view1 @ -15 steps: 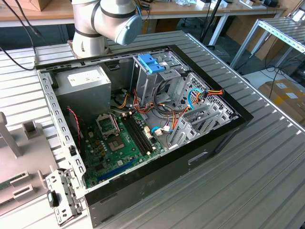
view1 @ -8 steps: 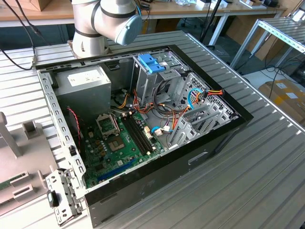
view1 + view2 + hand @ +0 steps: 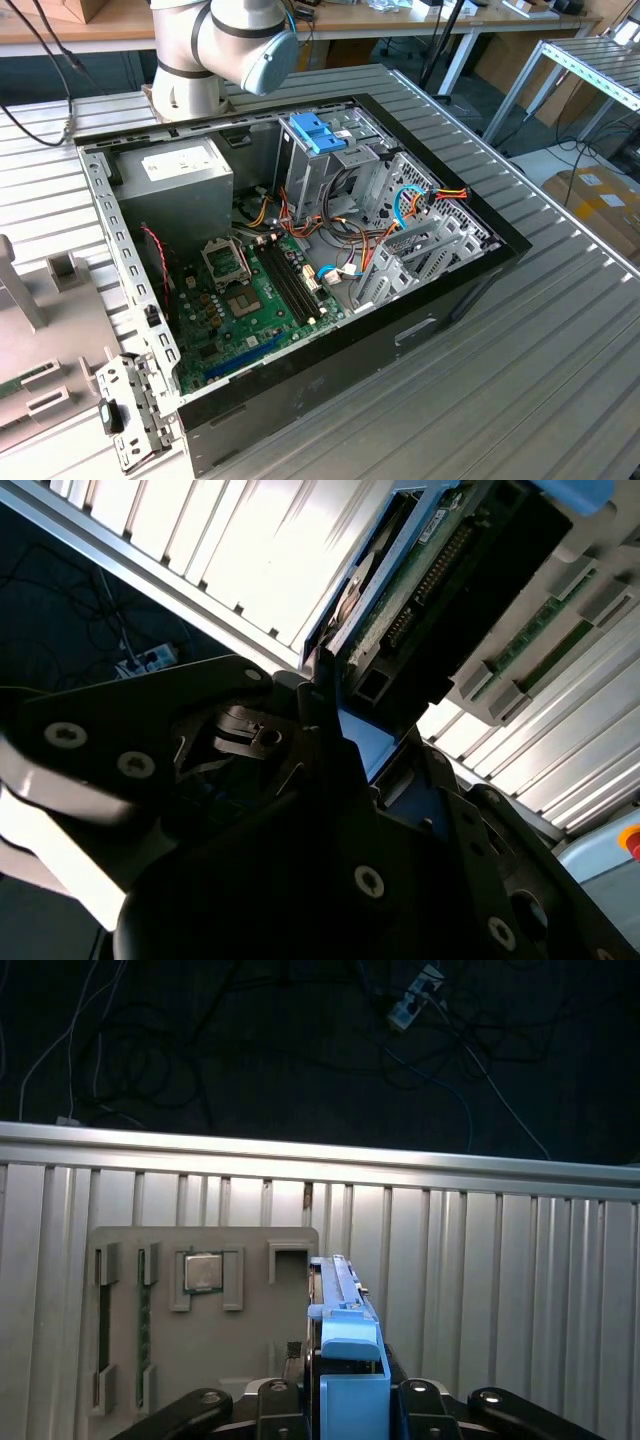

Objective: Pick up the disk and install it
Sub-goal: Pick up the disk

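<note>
Ribbed metal tabletop (image 3: pixel 500 1260) lies behind the fingers (image 3: pixel 318 720), clenched on the blue-railed disk (image 3: pixel 345 1355).

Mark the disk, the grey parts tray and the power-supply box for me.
disk (image 3: pixel 352 1370): first wrist view, on its blue plastic rail.
grey parts tray (image 3: pixel 205 1355): first wrist view, on a bare patch of its face.
power-supply box (image 3: pixel 180 160): exterior view, on its white sticker.

The arm (image 3: pixel 225 40) is cut off by the exterior view's top edge, just above its base joints. A grey tray (image 3: pixel 45 330) is cropped at that view's left edge. In the second wrist view, the end effector (image 3: pixel 370 735), clasped on the disk (image 3: pixel 440 570), covers the disk's near end, and the picture's edge crops its far end.
</note>
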`<move>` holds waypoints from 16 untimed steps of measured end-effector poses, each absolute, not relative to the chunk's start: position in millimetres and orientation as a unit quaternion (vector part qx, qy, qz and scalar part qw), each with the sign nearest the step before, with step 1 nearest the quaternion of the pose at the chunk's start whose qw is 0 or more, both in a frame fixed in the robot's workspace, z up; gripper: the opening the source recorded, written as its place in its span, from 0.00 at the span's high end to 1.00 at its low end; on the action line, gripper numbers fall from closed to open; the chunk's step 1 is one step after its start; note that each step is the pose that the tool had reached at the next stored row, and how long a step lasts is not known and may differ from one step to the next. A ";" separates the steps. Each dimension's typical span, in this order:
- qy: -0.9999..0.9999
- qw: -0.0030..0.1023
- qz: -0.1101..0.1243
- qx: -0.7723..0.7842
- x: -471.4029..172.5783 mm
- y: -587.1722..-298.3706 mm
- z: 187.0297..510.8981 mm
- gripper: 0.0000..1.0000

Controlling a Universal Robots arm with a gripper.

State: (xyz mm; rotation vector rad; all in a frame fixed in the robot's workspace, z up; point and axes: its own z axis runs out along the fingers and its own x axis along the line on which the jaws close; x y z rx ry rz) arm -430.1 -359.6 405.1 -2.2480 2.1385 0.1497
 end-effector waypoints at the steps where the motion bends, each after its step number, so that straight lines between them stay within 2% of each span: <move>1: 0.688 0.018 0.048 -0.724 -430.1 -359.7 406.0 0.63; 16: 0.688 0.021 0.052 -0.723 -430.1 -359.6 419.1 0.63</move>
